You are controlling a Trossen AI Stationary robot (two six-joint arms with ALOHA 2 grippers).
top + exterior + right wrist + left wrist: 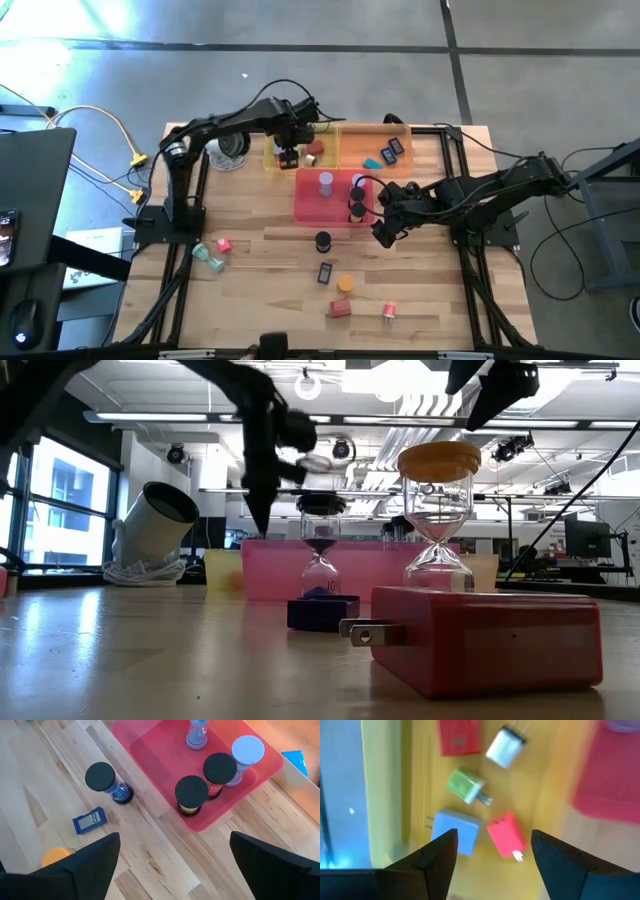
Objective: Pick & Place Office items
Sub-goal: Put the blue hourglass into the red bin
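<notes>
The left gripper (291,152) is held over the yellow tray (272,158) at the far side of the table (270,300); its fingers (437,851) are seen spread apart with nothing between them. Directly below it, inside that tray, four plug-shaped pieces are seen lying loose: a pink-red one (506,834), a pale blue one (454,830), a green one (465,785) and a white one (504,747), with a red block (460,737) beyond them.

The right gripper (384,232) is held just beside the near right corner of the pink tray (305,205), its fingers (95,857) wide apart and empty. In the pink tray several sand timers are stood upright: two with black caps (191,794), one with a white cap (246,752) and a lilac one (196,732). On the bare wood just in front of the tray a black-capped timer (106,781) is stood, and near it a small blue rectangular piece with a display (89,821) is laid flat, with an orange-capped piece (56,855) beside it.

Blue pieces (388,153) are seen in the orange tray (350,135). Near the front edge a red block with plug prongs (480,645) is laid, and teal and pink pieces (212,252) are scattered toward the left side
</notes>
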